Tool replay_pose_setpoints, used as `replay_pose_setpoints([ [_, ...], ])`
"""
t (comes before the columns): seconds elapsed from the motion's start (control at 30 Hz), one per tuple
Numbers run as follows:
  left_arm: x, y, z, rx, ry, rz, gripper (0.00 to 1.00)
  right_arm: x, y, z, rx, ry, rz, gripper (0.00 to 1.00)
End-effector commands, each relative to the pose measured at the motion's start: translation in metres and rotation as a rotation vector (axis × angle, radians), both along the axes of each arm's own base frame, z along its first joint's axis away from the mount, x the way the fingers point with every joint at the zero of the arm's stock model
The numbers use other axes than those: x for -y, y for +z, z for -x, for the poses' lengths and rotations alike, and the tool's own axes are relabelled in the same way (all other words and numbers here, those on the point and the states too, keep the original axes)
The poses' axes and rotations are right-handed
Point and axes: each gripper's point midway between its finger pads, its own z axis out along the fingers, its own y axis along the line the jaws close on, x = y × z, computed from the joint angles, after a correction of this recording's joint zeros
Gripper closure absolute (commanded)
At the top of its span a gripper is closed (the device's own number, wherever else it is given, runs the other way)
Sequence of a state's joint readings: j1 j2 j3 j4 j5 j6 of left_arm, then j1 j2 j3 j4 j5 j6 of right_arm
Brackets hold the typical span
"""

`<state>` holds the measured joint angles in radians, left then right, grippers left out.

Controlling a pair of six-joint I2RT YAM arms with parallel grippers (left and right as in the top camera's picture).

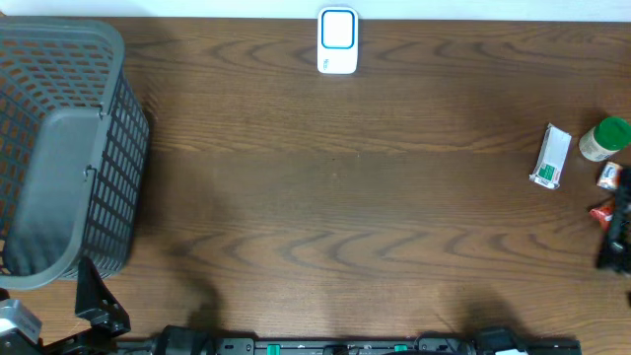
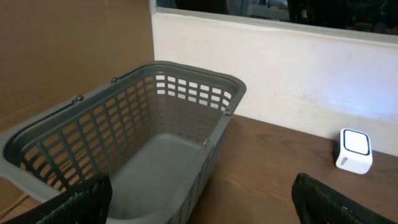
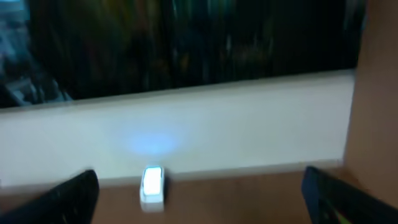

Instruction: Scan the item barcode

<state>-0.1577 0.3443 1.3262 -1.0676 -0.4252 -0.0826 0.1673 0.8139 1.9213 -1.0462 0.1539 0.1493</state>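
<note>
From overhead I see the desk (image 1: 335, 197) with the basket (image 1: 113, 187) at 9 o'clock, taking up the left end. The scanner (image 1: 337, 41) stands at 12 o'clock by the far edge, well apart from everything else. At 3 o'clock a cluster lies near the right edge: a box (image 1: 551, 156), a jar (image 1: 604, 138) just beside it at its 2 o'clock, a small packet (image 1: 610, 176) at the jar's 6 o'clock, and a second packet (image 1: 601, 210) nearer me.

Ahead of my left hand (image 2: 202, 202) the basket lies at 11 o'clock and the scanner at 2 o'clock, with the wall (image 2: 280, 74) behind both. Ahead of my right hand (image 3: 199, 196) the scanner sits at 11 o'clock.
</note>
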Motion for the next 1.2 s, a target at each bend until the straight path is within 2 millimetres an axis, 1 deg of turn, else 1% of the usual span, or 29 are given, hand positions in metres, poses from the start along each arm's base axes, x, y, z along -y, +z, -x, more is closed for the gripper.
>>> replay_pose_setpoints([
  [0.0, -0.001, 0.0, 0.0, 0.004, 0.011, 0.007, 0.07, 0.002, -0.003, -0.004, 0.048, -0.022, 0.008, 0.01],
  [0.1, -0.001, 0.0, 0.0, 0.004, 0.011, 0.007, 0.07, -0.005, -0.001, -0.007, 0.157, 0.015, -0.001, 0.01],
  [0.17, -0.001, 0.0, 0.0, 0.004, 0.011, 0.007, 0.07, -0.007, -0.009, -0.014, 0.206, 0.022, -0.029, 0.01],
  [0.23, -0.001, 0.0, 0.0, 0.004, 0.011, 0.007, 0.08, -0.008, -0.025, -0.022, 0.233, 0.029, -0.075, 0.01],
  [0.37, -0.001, 0.0, 0.0, 0.004, 0.011, 0.007, 0.07, -0.005, -0.065, -0.04, 0.274, 0.012, -0.113, 0.01],
  [0.4, -0.001, 0.0, 0.0, 0.004, 0.011, 0.007, 0.07, -0.003, -0.081, -0.046, 0.279, 0.0, -0.124, 0.01],
  [0.5, -0.001, 0.0, 0.0, 0.004, 0.011, 0.007, 0.08, 0.004, -0.119, -0.056, 0.29, -0.035, -0.155, 0.01],
  [0.6, -0.001, 0.0, 0.0, 0.004, 0.011, 0.007, 0.07, 0.012, -0.158, -0.061, 0.31, -0.071, -0.191, 0.01],
  [0.7, -0.001, 0.0, 0.0, 0.004, 0.011, 0.007, 0.08, 0.022, -0.193, -0.061, 0.338, -0.112, -0.249, 0.01],
  [0.8, -0.001, 0.0, 0.0, 0.004, 0.011, 0.007, 0.07, 0.029, -0.222, -0.062, 0.365, -0.133, -0.302, 0.01],
  [0.9, -0.001, 0.0, 0.0, 0.004, 0.011, 0.007, 0.07, 0.034, -0.246, -0.067, 0.375, -0.149, -0.315, 0.01],
  [1.03, -0.001, 0.0, 0.0, 0.004, 0.011, 0.007, 0.07, 0.043, -0.284, -0.079, 0.309, -0.21, -0.318, 0.01],
  [1.17, -0.001, 0.0, 0.0, 0.004, 0.011, 0.007, 0.08, 0.052, -0.316, -0.086, 0.25, -0.277, -0.321, 0.01],
])
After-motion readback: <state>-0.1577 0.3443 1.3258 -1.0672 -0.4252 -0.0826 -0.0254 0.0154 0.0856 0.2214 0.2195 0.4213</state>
